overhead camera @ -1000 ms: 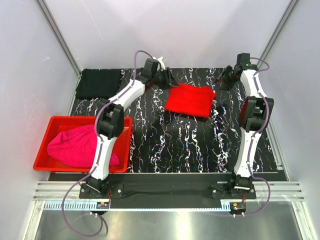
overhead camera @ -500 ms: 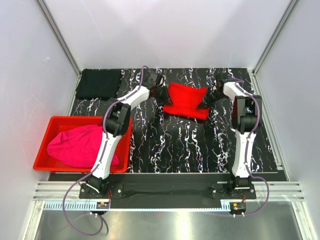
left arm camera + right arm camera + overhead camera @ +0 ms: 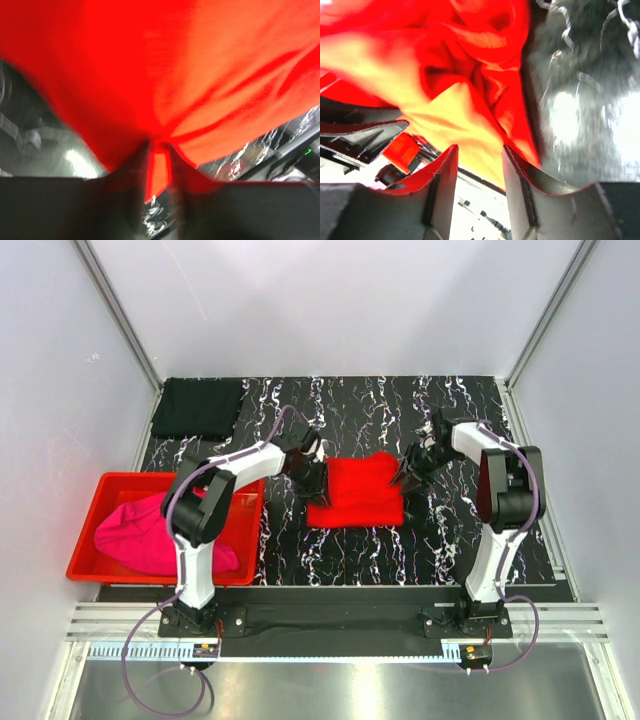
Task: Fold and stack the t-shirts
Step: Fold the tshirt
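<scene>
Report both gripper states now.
Left gripper: closed on the red t-shirt.
Right gripper: red t-shirt between its jaws; grip cannot be told.

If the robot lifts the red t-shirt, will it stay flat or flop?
Probably flop: the red t-shirt bunches into wrinkles where the left fingers pinch it. It looks thin, so likely light. Lying flat, it shouldn't roll.

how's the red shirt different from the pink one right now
The red shirt lies flattened on the table; the pink shirt sits bunched in the bin. The left claw and right claw are at the red shirt's sides, the left pinching it; neither claw is near the pink shirt. Both are plain soft cloth.
</scene>
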### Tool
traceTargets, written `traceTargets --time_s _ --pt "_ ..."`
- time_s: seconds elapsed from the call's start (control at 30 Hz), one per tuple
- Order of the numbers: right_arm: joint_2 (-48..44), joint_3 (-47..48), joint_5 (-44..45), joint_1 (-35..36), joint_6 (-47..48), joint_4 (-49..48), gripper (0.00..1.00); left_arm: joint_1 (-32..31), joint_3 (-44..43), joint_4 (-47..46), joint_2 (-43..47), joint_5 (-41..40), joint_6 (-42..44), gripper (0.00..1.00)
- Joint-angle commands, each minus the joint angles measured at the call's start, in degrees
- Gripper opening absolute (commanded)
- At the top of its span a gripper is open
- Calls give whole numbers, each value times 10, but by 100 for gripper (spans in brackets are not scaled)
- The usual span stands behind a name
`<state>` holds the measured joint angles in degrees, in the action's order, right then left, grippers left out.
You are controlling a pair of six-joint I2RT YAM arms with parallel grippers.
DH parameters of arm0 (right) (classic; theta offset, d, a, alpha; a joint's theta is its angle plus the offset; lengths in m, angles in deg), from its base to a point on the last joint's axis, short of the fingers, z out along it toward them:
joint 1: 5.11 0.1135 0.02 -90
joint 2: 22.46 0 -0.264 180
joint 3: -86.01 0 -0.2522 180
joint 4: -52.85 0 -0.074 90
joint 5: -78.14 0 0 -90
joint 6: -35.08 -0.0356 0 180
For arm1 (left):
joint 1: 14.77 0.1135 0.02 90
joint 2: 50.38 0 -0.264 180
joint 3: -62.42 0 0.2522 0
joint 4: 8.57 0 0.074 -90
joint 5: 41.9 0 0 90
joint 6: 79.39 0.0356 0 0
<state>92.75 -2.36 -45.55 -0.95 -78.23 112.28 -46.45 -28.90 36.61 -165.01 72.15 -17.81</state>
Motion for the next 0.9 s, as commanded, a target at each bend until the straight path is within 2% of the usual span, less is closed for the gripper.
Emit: traceTargets --time_s 0.0,0.1,0.17,0.2,0.23,0.3,0.47,0.63,0.87 --pt "-75 32 20 -11 20 22 48 13 -22 -5 68 -2 72 38" --pt "-60 74 15 -17 27 26 49 14 -71 -7 60 12 87 41" --pt "-32 93 3 -18 27 33 46 16 -122 3 26 18 78 41" --pt "-25 100 -4 -18 24 30 43 19 -132 1 16 34 66 40" --pt "-22 99 -11 -17 20 24 35 20 -140 -4 2 42 59 39" --pt "-18 89 -23 -17 10 5 29 20 -146 -13 -8 52 57 38" --pt "2 93 -47 -5 -1 -15 20 36 -148 -29 -36 64 37 35" --pt "32 87 -84 -3 -41 -59 18 62 -153 -31 -50 66 38 34" --pt "92 141 -56 -9 -77 -95 17 93 -172 -29 -74 65 36 34"
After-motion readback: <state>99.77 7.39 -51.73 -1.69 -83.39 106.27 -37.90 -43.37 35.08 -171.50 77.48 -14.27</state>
